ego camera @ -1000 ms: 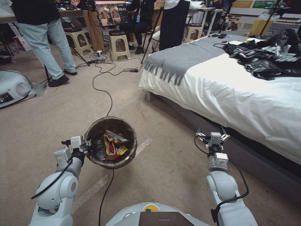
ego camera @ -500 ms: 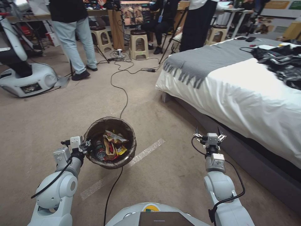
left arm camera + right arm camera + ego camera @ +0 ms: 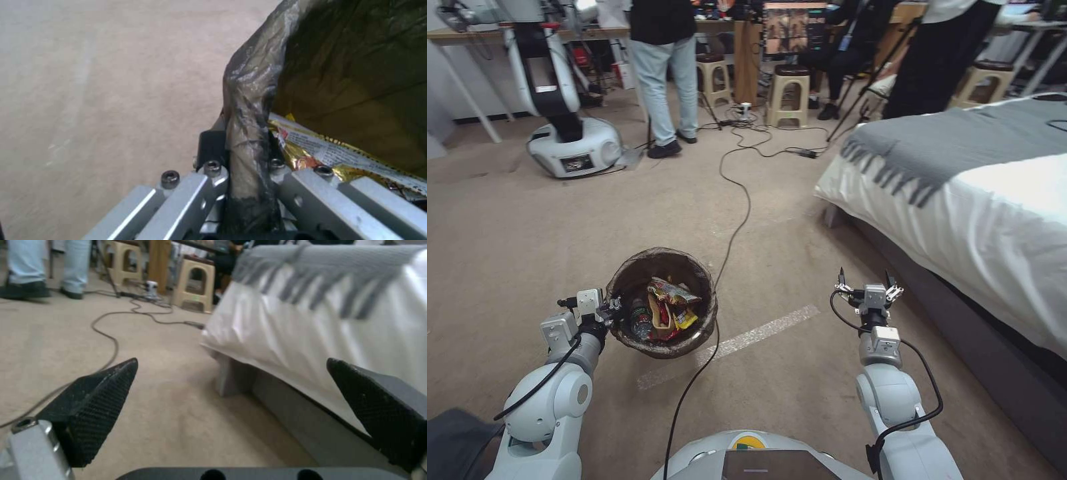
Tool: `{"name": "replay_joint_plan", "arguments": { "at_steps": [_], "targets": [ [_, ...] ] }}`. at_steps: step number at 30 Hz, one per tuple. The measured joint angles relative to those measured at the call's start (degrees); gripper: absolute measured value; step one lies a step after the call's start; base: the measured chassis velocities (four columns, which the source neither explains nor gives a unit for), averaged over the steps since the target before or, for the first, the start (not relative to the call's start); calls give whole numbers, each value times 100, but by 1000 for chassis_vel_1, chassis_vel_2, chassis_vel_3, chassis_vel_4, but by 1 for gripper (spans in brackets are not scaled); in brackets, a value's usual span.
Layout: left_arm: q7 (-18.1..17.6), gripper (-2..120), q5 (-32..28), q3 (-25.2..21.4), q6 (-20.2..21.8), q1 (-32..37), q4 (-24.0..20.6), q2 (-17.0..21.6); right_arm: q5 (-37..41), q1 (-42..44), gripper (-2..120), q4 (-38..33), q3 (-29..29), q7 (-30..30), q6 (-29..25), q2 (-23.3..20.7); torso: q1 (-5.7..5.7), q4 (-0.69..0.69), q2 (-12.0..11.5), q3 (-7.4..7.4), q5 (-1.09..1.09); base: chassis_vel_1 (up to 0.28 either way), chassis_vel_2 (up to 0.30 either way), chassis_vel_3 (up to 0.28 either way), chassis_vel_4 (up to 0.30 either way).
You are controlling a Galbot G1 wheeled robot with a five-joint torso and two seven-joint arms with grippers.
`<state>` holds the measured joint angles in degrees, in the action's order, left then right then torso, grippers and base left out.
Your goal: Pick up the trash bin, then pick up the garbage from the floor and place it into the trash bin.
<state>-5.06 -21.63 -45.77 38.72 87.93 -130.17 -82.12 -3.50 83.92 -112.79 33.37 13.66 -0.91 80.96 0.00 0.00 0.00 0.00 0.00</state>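
Head view: against the pictures of a moment earlier, the whole scene has slid rightward, with the bed (image 3: 960, 193) now at the frame's edge and a parked white robot (image 3: 564, 113) come into sight, so the camera has turned left with the robot; the arms sit as they did. The left gripper (image 3: 608, 311) holds the trash bin (image 3: 664, 303) off the carpet before the robot's left side, mouth upward, its axis near vertical, garbage (image 3: 666, 308) already inside. No loose litter lies on the carpet ahead, so the robot is likely hunting for more. The right gripper (image 3: 865, 288) hangs empty near the bed.

Left wrist view: the fingers (image 3: 307, 196) are clamped across the bag-covered rim, a yellow wrapper (image 3: 320, 150) just inside.

Right wrist view: the fingers (image 3: 95, 400) stand wide apart over bare carpet.
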Motion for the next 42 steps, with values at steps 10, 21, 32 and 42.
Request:
{"name": "replay_joint_plan", "arguments": {
  "at_steps": [10,21,32,42],
  "targets": [
    [24,0,-11,8,0,-10,22,1,-16,1,100,33,-10,9,2,30,0,0,0,0,-1,122,124,122,133],
    [223,0,-169,163,79,-175,260,238,-54,28,100,80,-44,10,-40,56,0,3,0,0,0,53,49,63,52],
    [143,0,-1302,393,338,-732,535,866,-100,-28,100,150,-301,11,-45,-10,0,1,0,0,0,0,0,0,0],
    [-141,0,-1983,657,340,-1418,1014,1210,-146,6,100,167,-430,10,-61,-63,0,1,0,0,0,0,0,0,0]
  ]
}}
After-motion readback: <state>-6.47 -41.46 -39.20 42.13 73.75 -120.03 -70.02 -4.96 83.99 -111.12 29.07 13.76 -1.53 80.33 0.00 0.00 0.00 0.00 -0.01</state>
